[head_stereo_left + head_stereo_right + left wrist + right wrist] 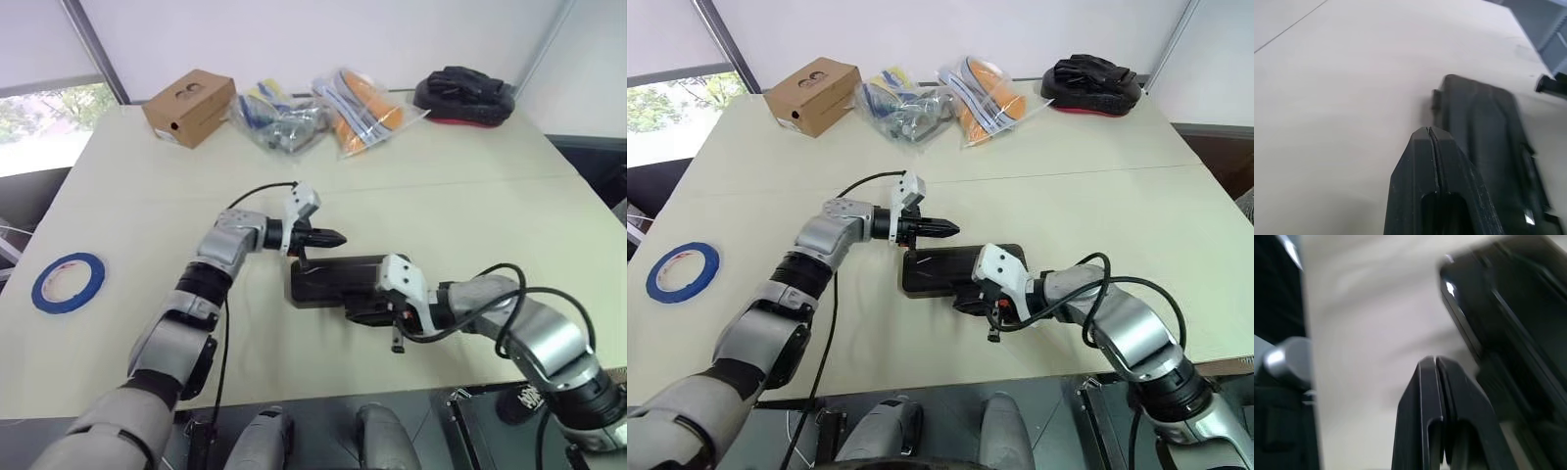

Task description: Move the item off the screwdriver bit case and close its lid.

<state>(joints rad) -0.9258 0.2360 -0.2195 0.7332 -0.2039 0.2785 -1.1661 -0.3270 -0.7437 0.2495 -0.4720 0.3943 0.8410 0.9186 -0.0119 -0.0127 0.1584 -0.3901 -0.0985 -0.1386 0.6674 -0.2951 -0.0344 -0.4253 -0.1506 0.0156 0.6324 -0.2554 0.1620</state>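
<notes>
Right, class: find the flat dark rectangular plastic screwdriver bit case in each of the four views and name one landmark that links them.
Left eye view: flat dark rectangular plastic screwdriver bit case at table centre, between both grippers.
Right eye view: same spot.
Left wrist view: beyond the shut left gripper, case.
Right wrist view: beside the shut right gripper, case.
Shared landmark: the pale tabletop under it.

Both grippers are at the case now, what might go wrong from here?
1. The case lies loose on the table; a push from the shut left gripper at its far edge may slide it rather than seat the lid.
2. The shut right gripper sits beside the near edge, so both could pinch or tip the case.
</notes>
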